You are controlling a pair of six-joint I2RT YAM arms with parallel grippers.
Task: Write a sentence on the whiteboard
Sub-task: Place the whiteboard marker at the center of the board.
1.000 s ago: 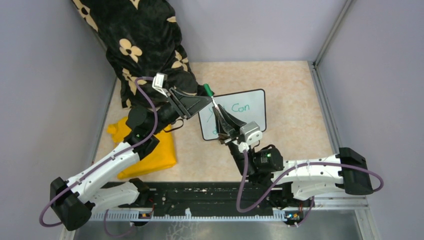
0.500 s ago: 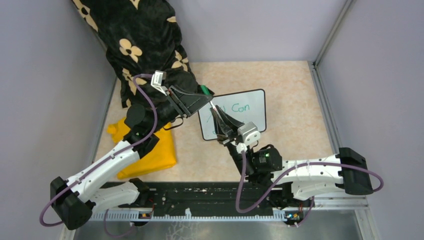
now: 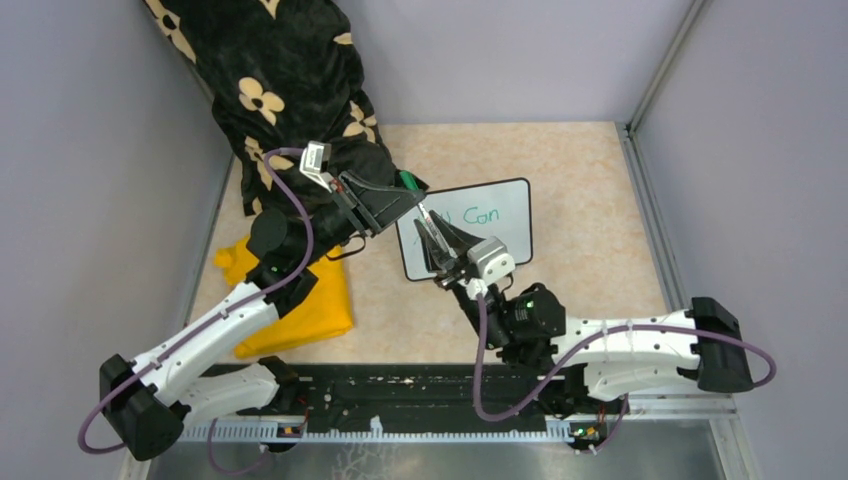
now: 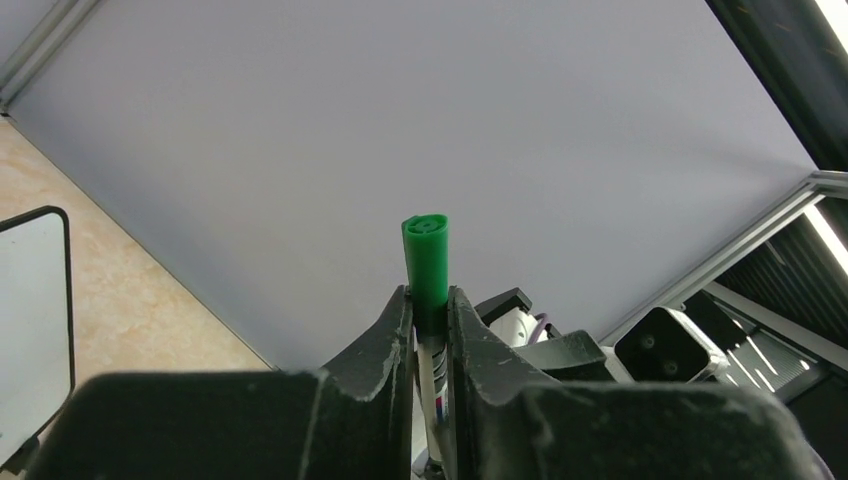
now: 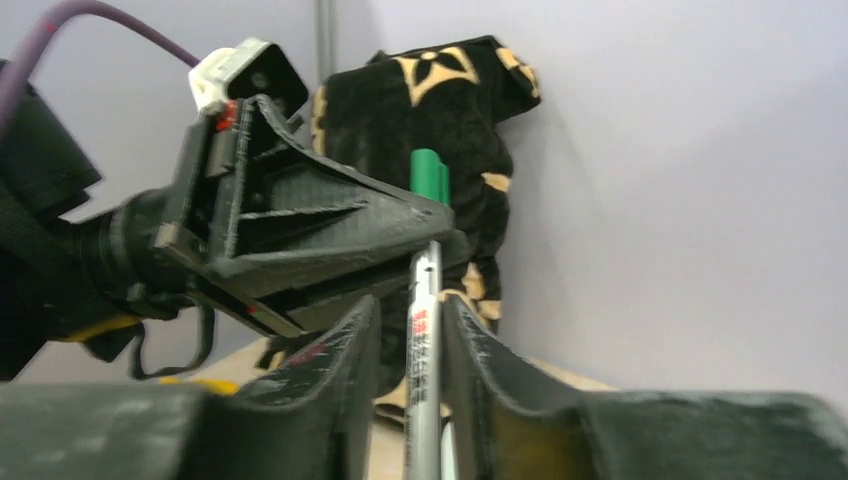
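The whiteboard (image 3: 505, 238) lies on the table at centre, and its corner shows in the left wrist view (image 4: 35, 320). Of the green sentence (image 3: 482, 213) only "Con" and part of the word before it show; the arms hide the rest. The marker (image 3: 407, 181) has a green cap and a white barrel. My left gripper (image 3: 410, 192) is shut on its cap (image 4: 426, 262), holding it above the board's left end. My right gripper (image 3: 431, 224) stands around the barrel (image 5: 424, 330) just below. Its jaws are slightly apart, with a gap on the left side.
A yellow folded cloth (image 3: 305, 300) lies left of the board, under the left arm. A black cloth with cream flowers (image 3: 290, 80) hangs at the back left, also in the right wrist view (image 5: 450, 110). Grey walls enclose the table on three sides.
The right gripper and the marker have shifted a little to the left. The right arm's elbow has swung right and its wrist has turned.
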